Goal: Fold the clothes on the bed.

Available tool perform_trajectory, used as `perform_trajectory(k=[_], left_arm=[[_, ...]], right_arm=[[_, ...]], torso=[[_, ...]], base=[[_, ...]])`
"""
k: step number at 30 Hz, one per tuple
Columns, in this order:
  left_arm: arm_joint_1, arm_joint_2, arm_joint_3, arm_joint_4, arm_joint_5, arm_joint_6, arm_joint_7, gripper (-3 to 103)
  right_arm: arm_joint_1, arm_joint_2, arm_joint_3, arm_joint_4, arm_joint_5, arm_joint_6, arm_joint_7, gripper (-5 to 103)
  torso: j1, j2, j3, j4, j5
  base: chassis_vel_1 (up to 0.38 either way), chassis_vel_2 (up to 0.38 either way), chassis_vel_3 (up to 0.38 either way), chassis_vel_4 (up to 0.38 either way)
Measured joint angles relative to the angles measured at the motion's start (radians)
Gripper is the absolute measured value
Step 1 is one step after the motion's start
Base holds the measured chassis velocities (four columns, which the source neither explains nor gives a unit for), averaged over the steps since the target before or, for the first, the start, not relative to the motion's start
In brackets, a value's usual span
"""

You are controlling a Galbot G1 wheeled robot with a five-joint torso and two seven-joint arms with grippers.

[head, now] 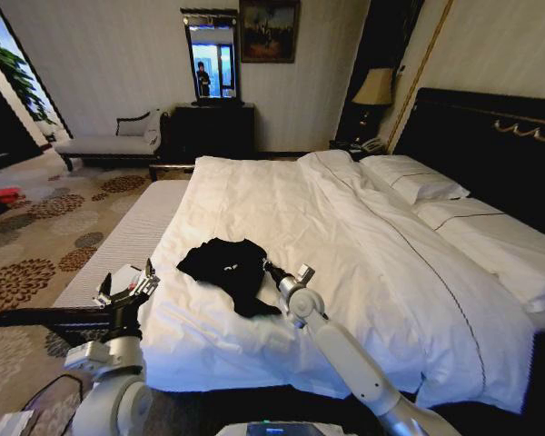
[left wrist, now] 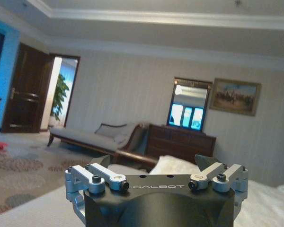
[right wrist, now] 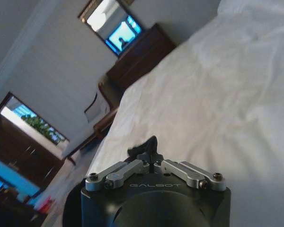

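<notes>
The black T-shirt (head: 225,270) lies crumpled in a heap on the white duvet near the bed's (head: 363,263) near-left corner, close to the left edge where the duvet drops over the side. The heap runs roughly from far left to near right, with a flap of cloth trailing toward the near edge; small white lettering shows on top, but which way the collar or hem points cannot be told. To the right and far side of the shirt the duvet stretches wide and bare up to the pillows (head: 416,180) and the dark headboard (head: 490,145).

The right end effector (head: 273,271) sits at the shirt's right edge, its fingers pressed together; in the right wrist view dark cloth (right wrist: 146,145) shows at the fingertips, though whether it is gripped cannot be told. The left end effector (head: 149,270) hangs off the bed's left edge, above the grey striped strip alongside, fingers spread apart, well clear of the shirt.
</notes>
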Motion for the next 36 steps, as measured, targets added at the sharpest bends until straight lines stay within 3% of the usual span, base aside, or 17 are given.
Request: perform_trajectory(k=[4, 9, 12, 13, 15, 17, 20, 21, 24, 26, 36], left_arm=[[-0.034, 0.026, 0.006, 0.047, -0.032, 0.027, -0.003, 100], [-0.124, 0.099, 0.033, 0.152, -0.153, 0.103, -0.038, 100], [-0.2, 0.164, 0.058, 0.229, -0.309, 0.181, -0.103, 100], [-0.2, 0.164, 0.058, 0.229, -0.309, 0.181, -0.103, 100], [-0.266, 0.205, 0.082, 0.279, -0.413, 0.246, -0.145, 100], [-0.322, 0.242, 0.102, 0.324, -0.452, 0.285, -0.163, 100], [-0.358, 0.276, 0.121, 0.358, -0.44, 0.309, -0.164, 100], [-0.39, 0.319, 0.155, 0.389, -0.404, 0.321, -0.159, 100], [-0.42, 0.358, 0.197, 0.414, -0.373, 0.325, -0.154, 100], [-0.451, 0.422, 0.276, 0.437, -0.332, 0.33, -0.15, 100], [-0.494, 0.586, 0.496, 0.461, -0.165, 0.292, -0.141, 100]], right_arm=[[-0.001, -0.011, 0.023, 0.008, -0.006, 0.002, -0.001, 0], [0.004, -0.026, 0.034, 0.012, -0.006, 0.002, -0.001, 0], [0.019, -0.021, 0.009, -0.006, -0.01, 0.0, -0.003, 0], [0.019, -0.021, 0.009, -0.006, -0.01, 0.0, -0.003, 0], [0.028, -0.01, -0.013, -0.027, -0.02, -0.001, -0.005, 0], [0.041, 0.003, -0.038, -0.051, -0.027, -0.002, -0.006, 0], [0.06, 0.015, -0.061, -0.074, -0.031, -0.002, -0.006, 0], [0.078, 0.028, -0.082, -0.095, -0.034, -0.002, -0.006, 0], [0.087, 0.036, -0.091, -0.108, -0.037, -0.002, -0.006, 0], [0.097, 0.045, -0.098, -0.122, -0.042, -0.002, -0.006, 0], [0.107, 0.053, -0.097, -0.136, -0.049, -0.002, -0.003, 0]], torso=[[0.0, 0.0, 0.0, 0.0, 0.0], [0.0, 0.0, 0.0, -0.0003, 0.0], [0.0, 0.0, 0.0, 0.0, -0.0002], [0.0, 0.0, 0.0, 0.0, -0.0002], [0.0, 0.0, 0.0, 0.0002, -0.0002], [0.0, 0.0, 0.0, -0.0006, -0.0003], [0.0, 0.0, 0.0, -0.0004, -0.0002], [0.0, 0.0, 0.0, 0.0007, -0.0002], [0.0, 0.0, 0.0, 0.0003, -0.0002], [0.0, 0.0, 0.0, -0.0003, -0.0002], [0.0, 0.0, 0.0, 0.0001, -0.0001]], base=[[0.0, 0.0, 0.0, 0.0], [0.0, 0.0, 0.0, 0.0], [0.0, 0.0, 0.0, 0.0], [0.0, 0.0, 0.0, 0.0], [0.0, 0.0, 0.0, 0.0], [0.0, 0.0, 0.0, 0.0], [0.0, 0.0, 0.0, 0.0], [0.0, 0.0, 0.0, 0.0], [0.0, 0.0, 0.0, 0.0], [0.0, 0.0, 0.0, 0.0], [0.0, 0.0, 0.0, 0.0]])
